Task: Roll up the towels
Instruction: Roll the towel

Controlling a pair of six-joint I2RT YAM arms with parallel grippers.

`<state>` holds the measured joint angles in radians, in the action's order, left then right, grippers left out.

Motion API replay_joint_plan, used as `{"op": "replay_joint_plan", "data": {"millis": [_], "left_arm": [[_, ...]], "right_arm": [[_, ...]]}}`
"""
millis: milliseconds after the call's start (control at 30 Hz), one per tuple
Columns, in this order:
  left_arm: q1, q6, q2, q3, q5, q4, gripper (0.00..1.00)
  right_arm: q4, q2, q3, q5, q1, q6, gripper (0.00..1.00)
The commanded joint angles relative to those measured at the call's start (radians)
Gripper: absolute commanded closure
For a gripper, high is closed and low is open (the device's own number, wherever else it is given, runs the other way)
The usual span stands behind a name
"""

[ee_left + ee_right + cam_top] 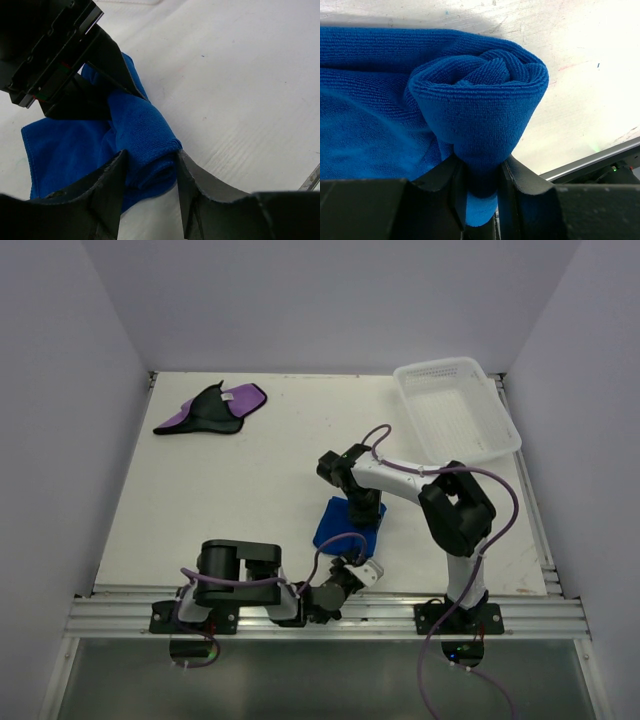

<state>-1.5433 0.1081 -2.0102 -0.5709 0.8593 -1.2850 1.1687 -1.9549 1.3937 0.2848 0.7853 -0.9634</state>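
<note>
The blue towel [335, 527] lies mid-table, partly rolled, with a flat part still spread out [60, 150]. My right gripper [480, 162] is shut on one end of the roll [475, 100], whose spiral shows in the right wrist view. From the near side, my left gripper [150, 155] has both fingers against the other end of the roll [142, 127]. In the top view the right gripper [362, 508] sits over the towel's far edge and the left gripper [360, 570] just near of it. The purple towel [212, 408] lies crumpled at the far left, black side partly up.
A white mesh basket [480, 445] stands at the far right, tilted against the wall side. The metal rail [330, 605] runs along the near table edge, close behind the left gripper. White walls close in the table on three sides.
</note>
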Motion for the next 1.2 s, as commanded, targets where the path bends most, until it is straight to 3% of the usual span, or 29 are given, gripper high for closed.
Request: {"op": "replay_joint_plan", "data": {"millis": [0,267,300,567,600,667,700,800,1033,1167], "left_arm": [[0.028,-0.001,-0.012,-0.033,-0.025,-0.122,0.55],[0.051,-0.059,0.011,-0.03,-0.055,-0.071,0.88],[0.051,-0.077,0.019,-0.023,-0.049,-0.059,0.99],[0.051,-0.327,0.111,0.034,-0.006,0.03,1.0],[0.051,-0.353,0.117,0.051,0.001,0.036,1.0],[0.051,-0.44,0.136,0.066,0.02,0.061,1.0],[0.051,-0.468,0.143,0.078,0.026,0.072,1.0],[0.051,-0.568,0.163,0.101,0.029,0.122,1.0],[0.038,-0.803,0.197,0.134,0.087,0.283,1.0],[0.011,-0.899,0.2,0.118,0.133,0.389,1.0]], "right_arm": [[-0.026,0.02,-0.024,-0.059,0.008,-0.006,1.0],[-0.026,0.04,-0.032,-0.059,0.008,-0.005,1.0],[-0.026,0.042,-0.03,-0.059,0.008,-0.005,1.0],[-0.058,0.085,-0.033,-0.076,0.006,0.002,0.98],[-0.066,0.103,-0.038,-0.081,0.005,0.008,0.87],[-0.092,0.12,-0.042,-0.101,0.0,0.014,0.76],[-0.104,0.129,-0.05,-0.11,-0.003,0.02,0.64],[-0.158,0.171,-0.077,-0.159,-0.017,0.025,0.49],[-0.188,0.22,-0.099,-0.174,-0.026,0.035,0.2],[-0.266,0.351,-0.163,-0.164,-0.049,0.011,0.15]]}}
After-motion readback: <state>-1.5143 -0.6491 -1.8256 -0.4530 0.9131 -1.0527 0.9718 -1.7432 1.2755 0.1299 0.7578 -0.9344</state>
